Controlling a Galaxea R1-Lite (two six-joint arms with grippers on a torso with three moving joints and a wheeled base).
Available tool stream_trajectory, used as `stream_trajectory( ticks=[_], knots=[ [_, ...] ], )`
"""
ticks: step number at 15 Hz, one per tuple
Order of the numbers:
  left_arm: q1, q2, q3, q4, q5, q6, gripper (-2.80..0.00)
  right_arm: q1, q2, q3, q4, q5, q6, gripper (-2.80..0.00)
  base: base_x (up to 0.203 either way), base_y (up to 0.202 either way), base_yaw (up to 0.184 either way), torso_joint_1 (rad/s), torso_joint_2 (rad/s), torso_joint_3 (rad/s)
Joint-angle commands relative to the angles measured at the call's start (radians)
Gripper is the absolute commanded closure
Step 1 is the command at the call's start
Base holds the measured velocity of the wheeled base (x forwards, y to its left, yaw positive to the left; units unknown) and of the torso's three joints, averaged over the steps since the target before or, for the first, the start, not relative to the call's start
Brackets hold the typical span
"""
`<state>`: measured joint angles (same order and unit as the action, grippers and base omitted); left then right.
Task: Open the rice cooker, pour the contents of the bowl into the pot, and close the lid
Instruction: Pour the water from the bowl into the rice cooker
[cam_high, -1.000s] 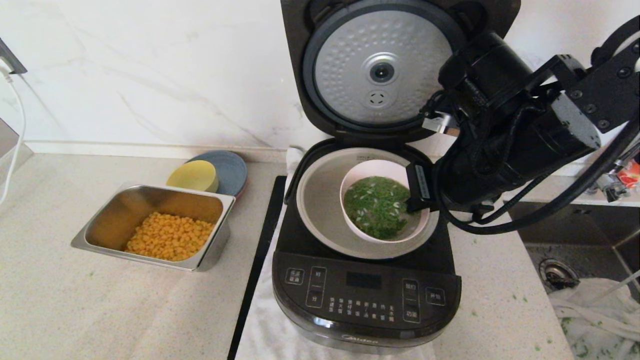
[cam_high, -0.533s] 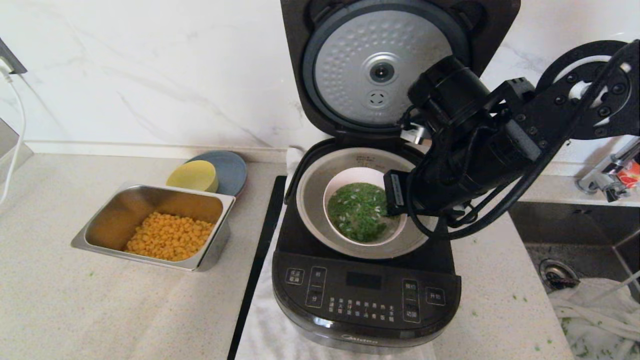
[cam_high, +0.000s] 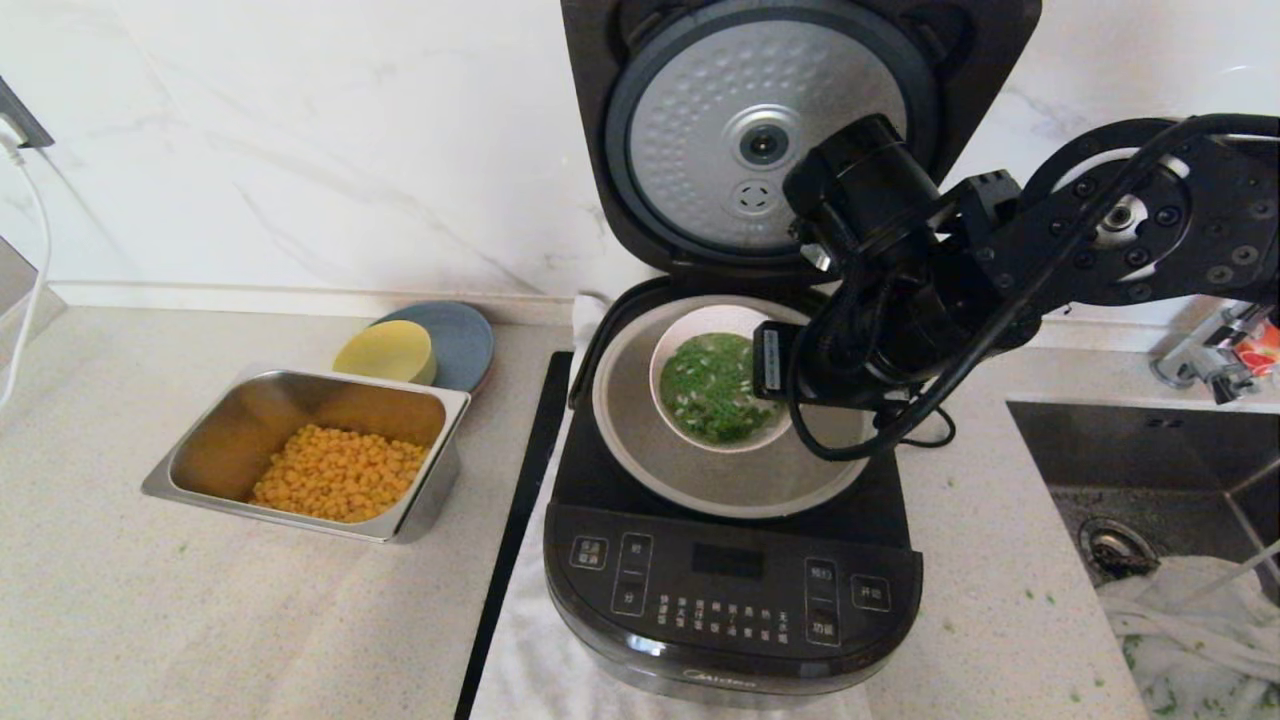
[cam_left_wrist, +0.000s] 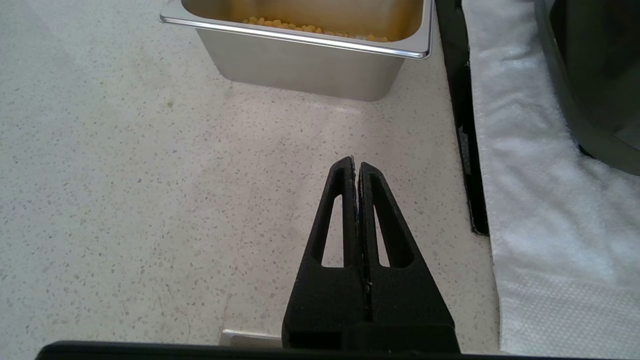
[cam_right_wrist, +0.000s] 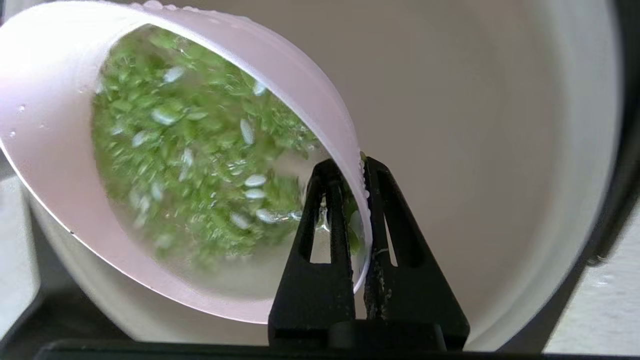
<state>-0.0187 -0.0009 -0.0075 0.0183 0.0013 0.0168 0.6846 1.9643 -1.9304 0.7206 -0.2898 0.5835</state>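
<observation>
Now, nearest to the robot, the left gripper (cam_left_wrist: 358, 167) hangs low over the speckled counter (cam_high: 150, 620), and its two black fingers are pressed flat together with nothing between them. Just past it, at about 9 o'clock from the cooker, sits a steel tray (cam_high: 425, 510) with yellow corn (cam_high: 340, 482) heaped in its near end. A white towel (cam_high: 530, 660) lies under the rice cooker (cam_high: 730, 590), and a thin black strip (cam_high: 515, 530) runs along the towel's left edge. The cooker's button panel faces the robot at 6 o'clock. Above the panel the grey pot (cam_high: 700, 480) sits open in the cooker. The pink bowl (cam_high: 672, 352) is over the pot, toward the pot's 12 o'clock side, and it is full of chopped green bits (cam_high: 715, 385) with a few white grains. The right gripper (cam_right_wrist: 361, 167) comes in from 3 o'clock and pinches the bowl's rim, one finger inside the bowl and one outside, nearly shut on the thin wall. In the right wrist view the bowl looks tipped, with the pot's pale inside behind it. Farther back, the lid (cam_high: 720, 130) stands straight up at 12 o'clock, showing its bumpy silver disc. At 10 o'clock, behind the tray, a yellow bowl (cam_high: 385, 352) rests right side up on a blue-grey plate (cam_high: 465, 335). At 4 o'clock is the sink (cam_high: 1150, 480).
</observation>
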Motion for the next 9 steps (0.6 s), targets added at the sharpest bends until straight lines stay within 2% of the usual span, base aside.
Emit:
stream_trajectory(
  ticks=[1, 3, 5, 9],
  knots=[
    [0.0, -0.002, 0.0, 0.0, 0.0, 0.0, 0.0, 0.043, -0.01, 0.012, 0.0, -0.1, 0.0, 0.0, 0.0, 0.0, 0.0, 0.0, 0.0, 0.0],
    [-0.001, -0.002, 0.0, 0.0, 0.0, 0.0, 0.0, 0.077, -0.007, 0.034, -0.048, -0.217, -0.01, 0.0, 0.0, 0.0, 0.0, 0.0, 0.0, 0.0],
    [0.0, -0.002, 0.0, 0.0, 0.0, 0.0, 0.0, 0.096, -0.01, 0.104, -0.146, -0.3, -0.053, 0.0, 0.0, 0.0, 0.0, 0.0, 0.0, 0.0],
    [0.0, -0.002, 0.001, 0.0, 0.0, 0.0, 0.0, 0.125, -0.041, 0.3, -0.457, -0.45, -0.183, 0.0, 0.0, 0.0, 0.0, 0.0, 0.0, 0.0]
  ],
)
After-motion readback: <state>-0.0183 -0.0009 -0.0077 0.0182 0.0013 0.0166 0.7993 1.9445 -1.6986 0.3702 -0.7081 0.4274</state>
